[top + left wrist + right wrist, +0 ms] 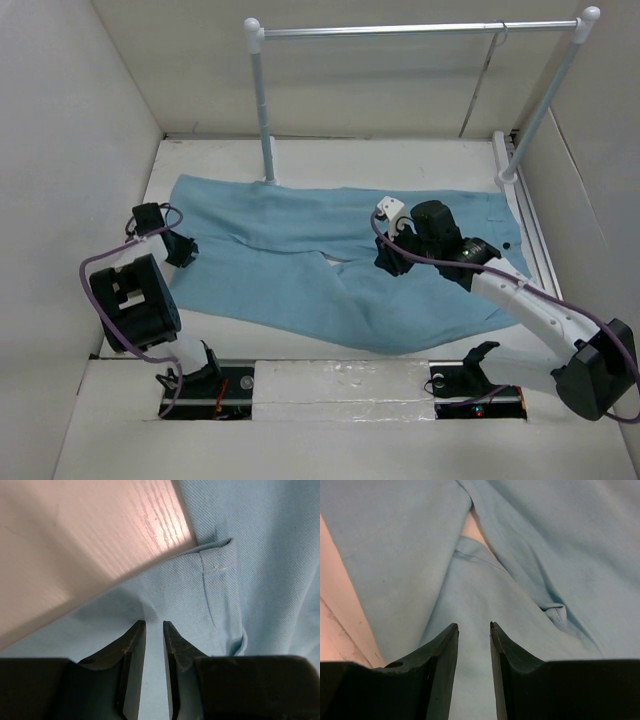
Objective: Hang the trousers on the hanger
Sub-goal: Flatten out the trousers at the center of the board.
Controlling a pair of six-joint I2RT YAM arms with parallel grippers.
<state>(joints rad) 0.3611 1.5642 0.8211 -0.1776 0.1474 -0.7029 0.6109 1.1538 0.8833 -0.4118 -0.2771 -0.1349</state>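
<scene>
The left gripper [154, 626] stands with its fingers a narrow slit apart over the left edge of the trousers [270, 285], with nothing visibly pinched. The right gripper [474, 627] is parted slightly wider, above the cloth near where the two legs split, also empty. The trousers lie spread on the table [330, 160] below the rack [262, 100]. The hanger [498, 38] hangs near the right end of the rack's bar.

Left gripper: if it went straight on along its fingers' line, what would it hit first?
The trousers. The left gripper points, jaws slightly apart, at blue cloth beside the seam at the end of a trouser leg, just inside the garment's edge; the gap to it looks small but depth is unclear.
</scene>
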